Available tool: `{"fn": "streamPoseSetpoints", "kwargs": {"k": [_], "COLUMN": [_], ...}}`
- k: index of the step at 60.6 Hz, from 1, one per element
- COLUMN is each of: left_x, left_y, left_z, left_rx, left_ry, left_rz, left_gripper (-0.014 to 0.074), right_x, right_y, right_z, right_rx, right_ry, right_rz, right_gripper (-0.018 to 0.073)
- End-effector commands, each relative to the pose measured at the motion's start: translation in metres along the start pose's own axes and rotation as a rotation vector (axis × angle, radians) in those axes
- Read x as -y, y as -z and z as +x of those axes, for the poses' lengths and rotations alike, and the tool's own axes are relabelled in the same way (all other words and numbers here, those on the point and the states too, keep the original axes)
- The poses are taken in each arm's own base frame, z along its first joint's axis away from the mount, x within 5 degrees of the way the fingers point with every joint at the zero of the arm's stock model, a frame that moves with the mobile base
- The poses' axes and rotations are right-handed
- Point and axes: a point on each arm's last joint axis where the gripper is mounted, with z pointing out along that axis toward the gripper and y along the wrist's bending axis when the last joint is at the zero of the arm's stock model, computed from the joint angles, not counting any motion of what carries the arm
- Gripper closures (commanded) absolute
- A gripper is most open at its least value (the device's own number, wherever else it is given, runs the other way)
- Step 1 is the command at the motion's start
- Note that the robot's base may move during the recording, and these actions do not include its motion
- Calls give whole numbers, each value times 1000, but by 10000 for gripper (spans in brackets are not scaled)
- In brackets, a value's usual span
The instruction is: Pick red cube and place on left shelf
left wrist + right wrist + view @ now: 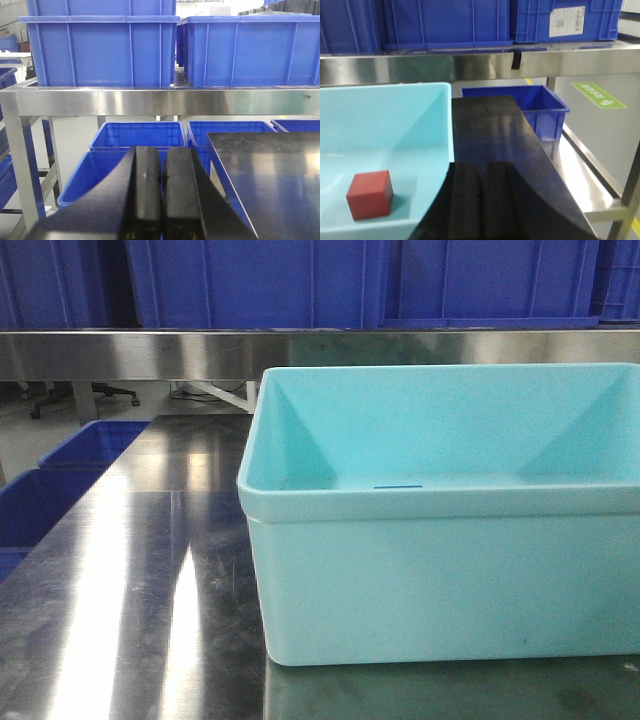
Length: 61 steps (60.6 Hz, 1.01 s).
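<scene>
Step in hand: approach, pick not started. My right gripper (480,175) has its pads pressed together with nothing between them. It hangs at the near right corner of the turquoise tub (380,115), beside the tub's right wall. My left gripper (163,165) is also closed up and empty, off the left edge of the table (270,175) and facing the steel shelf (150,101).

The red cube (370,194) sits flat on the tub floor, near the front, to the left of my right fingers and apart from them. The front view doesn't show it; the tub's near wall hides the floor there.

Next move, as I judge it: spread the right fingers, shift left over the rim, then drop straight down around the cube. It must clear the tub wall going in and coming out.

Containers:
- The tub holds the cube and something blue, as far as I can see.
- Blue crates (100,50) are stacked on the shelf, contents not visible.
- Blue bins (140,135) below the shelf look empty.
- One more blue bin (540,107) sits right of the table, and its inside also looks bare.

Free space on the shelf is hard to make out.
</scene>
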Motion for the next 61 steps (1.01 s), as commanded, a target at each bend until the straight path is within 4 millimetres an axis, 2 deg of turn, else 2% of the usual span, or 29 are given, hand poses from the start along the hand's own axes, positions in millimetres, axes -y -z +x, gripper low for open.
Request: {"fn": "streamPoseSetpoints", "kwargs": {"k": [1,14,24,31,38,48,61], "left_x": [0,0,0,0,0,0,0], "left_y": [1,1,1,1,1,1,1], "left_z": [0,0,0,0,0,0,0], "left_rx": [77,77,77,77,77,77,77], "left_ry": [0,0,0,0,0,0,0], "left_rz": [6,6,6,6,6,6,6], "left_gripper": [495,495,495,495,495,495,495], "right_x": [-1,-3,-6,-8,-12,-21,-36], "right_y": [-9,-41,-63,-76,-91,-117,-148], "right_z": [-18,-42,-86,-118,-144,-155,-150], "right_rx": [25,-137,-107,-72,-138,-401,-639], "right_ry": [14,15,-9,-98,-202,-270,-249], "right_rz": [-6,4,4,4,-7,-38,-94], "right_gripper": [510,510,510,510,510,510,510]}}
